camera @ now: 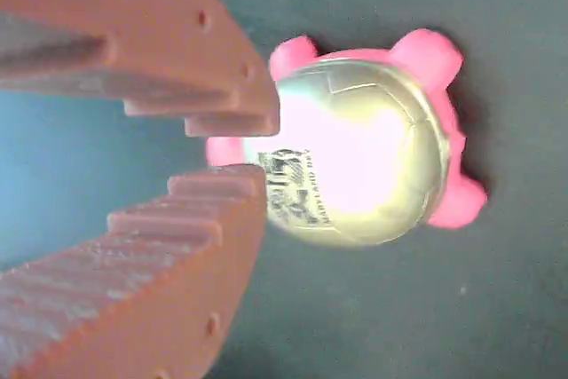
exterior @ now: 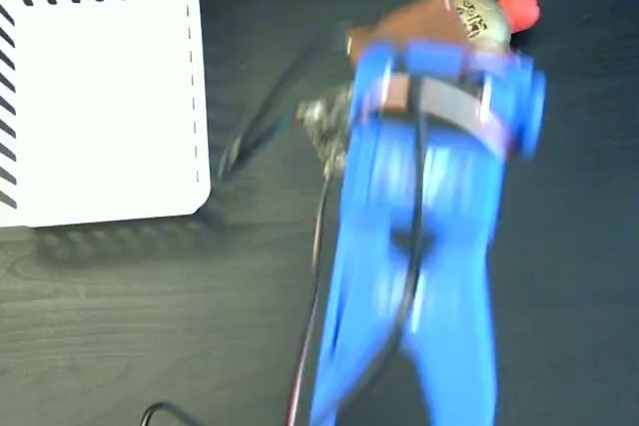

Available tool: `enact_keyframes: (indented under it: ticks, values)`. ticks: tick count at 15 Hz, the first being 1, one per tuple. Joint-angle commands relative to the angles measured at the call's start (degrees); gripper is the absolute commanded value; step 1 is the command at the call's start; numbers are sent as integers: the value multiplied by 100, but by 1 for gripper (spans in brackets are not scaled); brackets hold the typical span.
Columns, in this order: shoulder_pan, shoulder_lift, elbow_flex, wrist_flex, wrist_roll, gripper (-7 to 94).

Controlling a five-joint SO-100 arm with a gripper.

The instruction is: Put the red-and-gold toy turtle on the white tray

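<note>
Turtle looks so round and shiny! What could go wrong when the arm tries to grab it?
1. The toy turtle has a smooth domed gold shell, so the tool might slip off it or nudge it away instead of gripping. In the wrist view the jaws are only at its edge, with a narrow gap between them.
2. The white tray sits across the table in the fixed view, so a weak grip could drop the turtle on the way.

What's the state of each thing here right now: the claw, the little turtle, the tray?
Gripper: open, tips at the shell's edge, not clamped.
Red-and-gold toy turtle: upright on the dark table, not lifted.
White tray: flat on the table, nothing on the part in view, well apart from the turtle.
</note>
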Motion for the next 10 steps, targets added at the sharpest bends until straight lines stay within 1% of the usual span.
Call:
enact_keyframes:
  ticks: [1,3,5,10]
  values:
    - [53,-967,-1907,483,9,0]
    - [88,-1740,-2865,703,70,0]
    - [176,-2224,-3322,844,-35,0]
    - [571,-3111,-4131,984,-782,0]
